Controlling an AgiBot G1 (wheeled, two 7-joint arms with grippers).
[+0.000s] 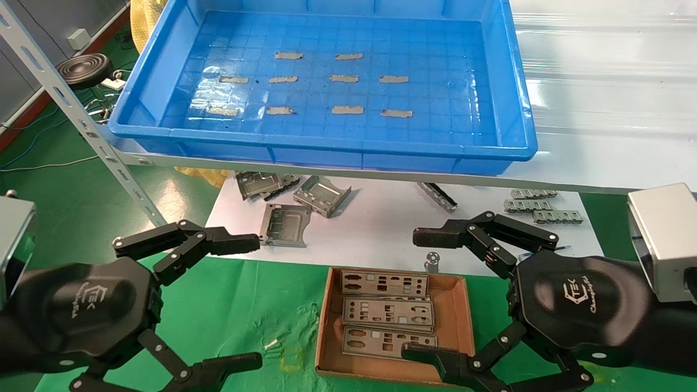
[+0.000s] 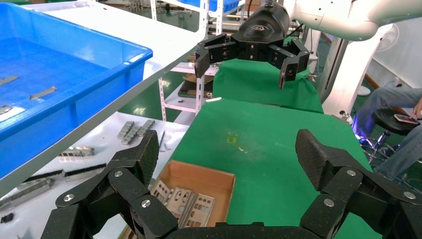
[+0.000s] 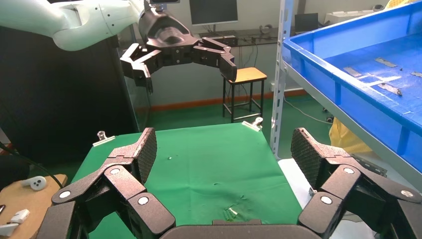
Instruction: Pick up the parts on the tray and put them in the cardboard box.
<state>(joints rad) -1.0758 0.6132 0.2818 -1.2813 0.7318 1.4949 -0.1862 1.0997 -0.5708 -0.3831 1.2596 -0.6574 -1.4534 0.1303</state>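
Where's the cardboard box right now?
Head view: the cardboard box sits low centre on the green cloth, between the open left gripper and right gripper, holding several parts.

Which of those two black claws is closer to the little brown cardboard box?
The right. The right gripper hangs open right at the cardboard box, one finger over its near right corner. The left gripper hovers open over the green cloth, clear of the box's left side.

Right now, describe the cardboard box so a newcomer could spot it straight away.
Start from the big blue tray on the shelf, then drop to the green cloth in front of it, between the left gripper and right gripper. The cardboard box lies there: small, shallow, brown, and the only container holding silver punched plates.
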